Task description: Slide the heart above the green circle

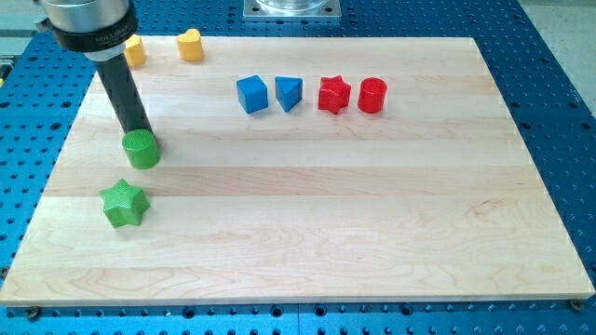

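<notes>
Pale wooden board (372, 214), smooth; blocks probably matt plastic.

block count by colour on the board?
Yellow: 2, the heart and a yellow block partly hidden behind the rod
Blue: 2, blue cube, blue triangle
Red: 2, red star, red cylinder
Green: 2, green circle, green star
Total: 8
My tip sits at the green circle's top edge.

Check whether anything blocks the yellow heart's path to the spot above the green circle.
Nothing lies between the yellow heart and the board above the green circle, but my tip rests right at that spot, touching the circle's top edge.
</notes>
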Motion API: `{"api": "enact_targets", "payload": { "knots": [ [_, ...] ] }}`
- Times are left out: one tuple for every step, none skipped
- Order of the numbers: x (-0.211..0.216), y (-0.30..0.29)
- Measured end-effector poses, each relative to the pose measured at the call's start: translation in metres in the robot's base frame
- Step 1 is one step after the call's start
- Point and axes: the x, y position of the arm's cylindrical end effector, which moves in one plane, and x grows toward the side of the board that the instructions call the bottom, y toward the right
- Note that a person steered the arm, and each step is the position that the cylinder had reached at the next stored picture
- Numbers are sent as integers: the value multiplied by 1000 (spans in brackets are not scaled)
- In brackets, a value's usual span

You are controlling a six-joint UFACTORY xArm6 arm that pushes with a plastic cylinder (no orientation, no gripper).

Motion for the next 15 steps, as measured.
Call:
{"api": "enact_targets", "payload": {
  "knots": [
    [24, 0],
    [20, 0],
    [-50, 2],
    [-105, 44],
    [-156, 125],
    [-218, 116],
    [-219, 86],
    [-221, 61],
    [-210, 55],
    [-187, 43],
    [-195, 26],
    [-199, 16],
    [-198, 3],
    [-178, -9],
    [-137, -15]
  ]
}}
